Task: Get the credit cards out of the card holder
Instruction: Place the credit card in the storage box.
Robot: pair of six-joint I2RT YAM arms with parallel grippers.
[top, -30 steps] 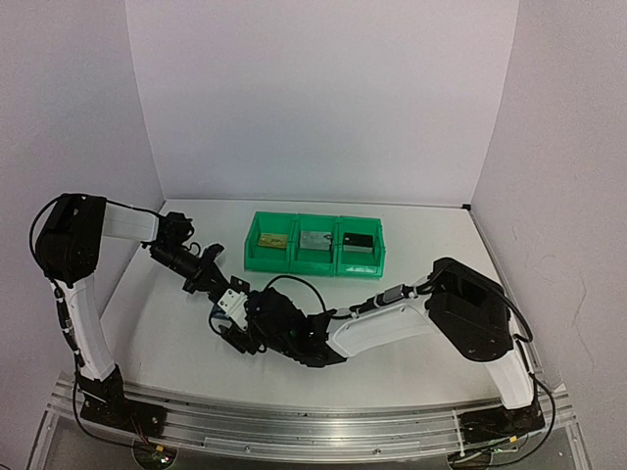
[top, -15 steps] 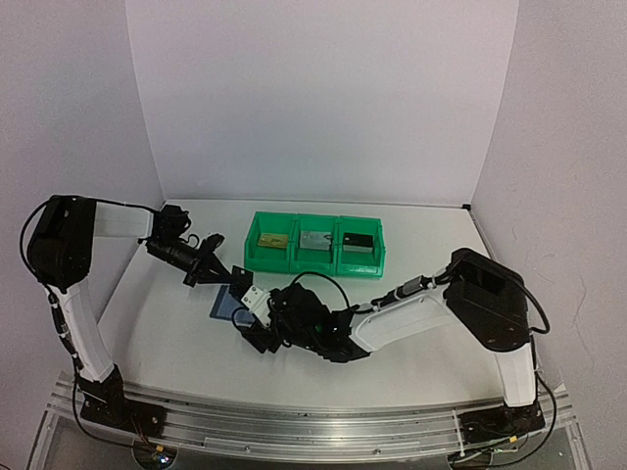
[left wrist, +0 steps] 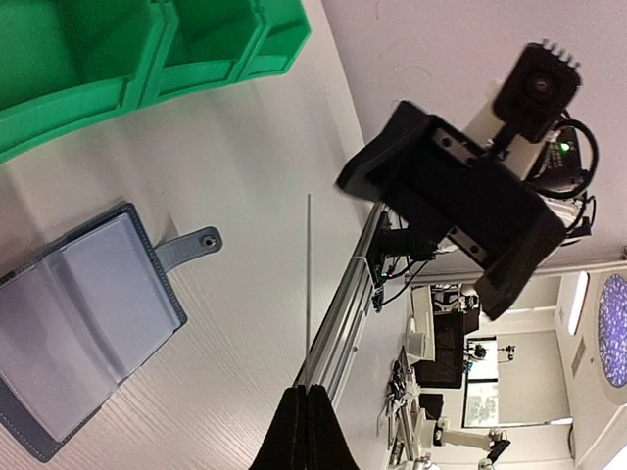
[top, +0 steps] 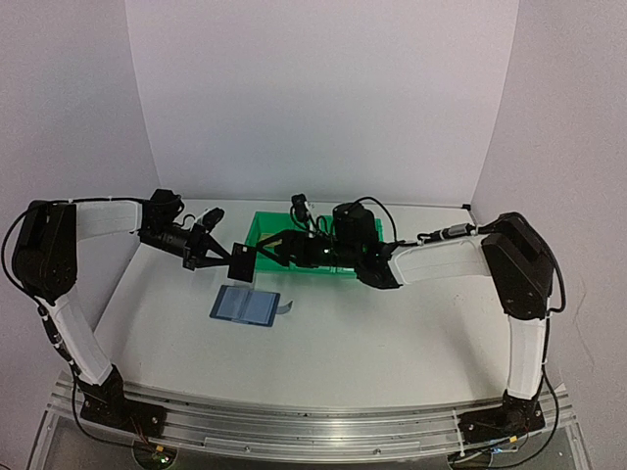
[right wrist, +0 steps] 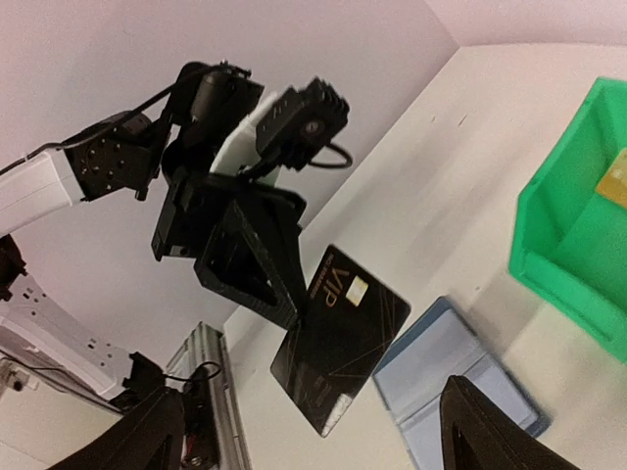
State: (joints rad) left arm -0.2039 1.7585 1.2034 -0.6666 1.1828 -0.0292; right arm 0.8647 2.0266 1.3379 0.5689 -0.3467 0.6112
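Observation:
My left gripper point(top: 221, 257) is shut on the black credit card point(top: 238, 260) and holds it in the air above the table. In the right wrist view the card point(right wrist: 343, 338) shows gold "VIP" lettering, with the left fingers point(right wrist: 284, 294) pinching the middle of its edge. In the left wrist view the card point(left wrist: 309, 284) appears edge-on as a thin line. The blue card holder point(top: 245, 305) lies open on the table below; it also shows in the left wrist view point(left wrist: 83, 323) and the right wrist view point(right wrist: 460, 377). My right gripper point(top: 281, 247) is open and empty, facing the card. A gold card point(right wrist: 615, 176) lies in the green bin.
Green plastic bins point(top: 294, 235) stand behind the card holder at mid table, under the right arm; they also show in the left wrist view point(left wrist: 127, 49) and the right wrist view point(right wrist: 573, 245). White walls close the back and sides.

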